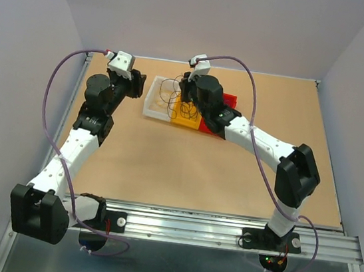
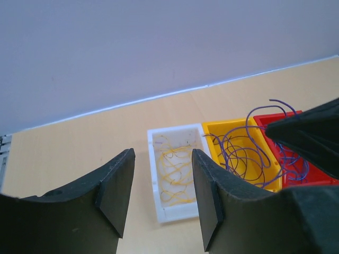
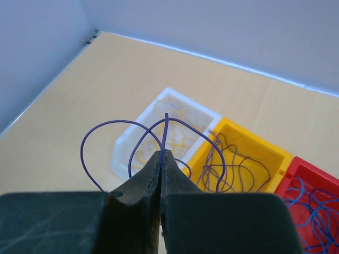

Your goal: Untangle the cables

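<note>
We see the right gripper (image 3: 161,153) pinched tight on a purple wire (image 3: 164,132), its loops arching above the white tray (image 3: 123,151) and yellow tray (image 3: 259,137). Pale wires (image 2: 177,174) lie in the white one. The left gripper (image 2: 161,196) hangs nearby, partly open and empty.

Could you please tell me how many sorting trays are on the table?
3, in a row: white tray leftmost, yellow tray middle, red tray rightmost; none seems hidden.
</note>
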Available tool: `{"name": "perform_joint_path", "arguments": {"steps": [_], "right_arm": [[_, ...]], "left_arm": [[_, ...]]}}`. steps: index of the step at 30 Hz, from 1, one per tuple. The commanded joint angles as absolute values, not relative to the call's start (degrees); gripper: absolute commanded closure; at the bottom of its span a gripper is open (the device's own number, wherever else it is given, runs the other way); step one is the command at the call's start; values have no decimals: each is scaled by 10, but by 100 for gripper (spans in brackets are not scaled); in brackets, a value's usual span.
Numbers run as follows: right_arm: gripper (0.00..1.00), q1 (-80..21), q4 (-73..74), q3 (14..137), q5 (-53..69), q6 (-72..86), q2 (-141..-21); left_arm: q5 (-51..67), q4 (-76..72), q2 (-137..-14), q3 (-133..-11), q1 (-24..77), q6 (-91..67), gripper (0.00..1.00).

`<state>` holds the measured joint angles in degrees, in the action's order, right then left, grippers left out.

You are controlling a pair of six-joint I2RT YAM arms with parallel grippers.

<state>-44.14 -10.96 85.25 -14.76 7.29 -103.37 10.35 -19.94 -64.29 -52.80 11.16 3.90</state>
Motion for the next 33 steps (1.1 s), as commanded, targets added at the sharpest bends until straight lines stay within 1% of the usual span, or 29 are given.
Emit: {"name": "perform_joint_path", "arguments": {"steps": [1, 7, 11, 12, 14, 15, 16, 17, 19, 27, 28, 30, 33], "right_arm": [[100, -412, -125, 912, -230, 80, -1071], [99, -389, -125, 935, -300, 96, -1130], [99, -390, -123, 972, -351, 72, -1196], [99, -389, -118, 996, -363, 65, -1232], [99, -389, -74, 1032, -349, 68, -1270], [99, -390, -55, 1056, -337, 70, -1309], [100, -389, -22, 1088, -306, 85, -1323], [99, -390, -22, 1094, -292, 95, -1336], [100, -389, -14, 1078, -262, 120, -1353], [99, -388, 24, 1074, -252, 146, -1373], [96, -388, 23, 1074, -254, 148, -1374], [96, -388, 22, 1064, -276, 157, -1361], [92, -389, 20, 1056, -288, 160, -1342]], "left_arm": [[120, -244, -644, -528, 111, 34, 43], [120, -256, -645, -519, 111, 45, 42], [133, -258, -653, -519, 111, 47, 42], [136, -258, -655, -521, 111, 46, 42], [139, -258, -660, -522, 111, 47, 42], [140, -257, -661, -523, 111, 48, 42], [140, -257, -660, -523, 111, 48, 42], [140, -257, -661, -523, 111, 48, 42], [140, -257, -659, -522, 111, 49, 42], [152, -257, -662, -521, 111, 49, 42], [153, -257, -662, -521, 111, 49, 42], [153, -257, -664, -521, 111, 51, 42], [154, -257, -664, -521, 111, 50, 42]]}}
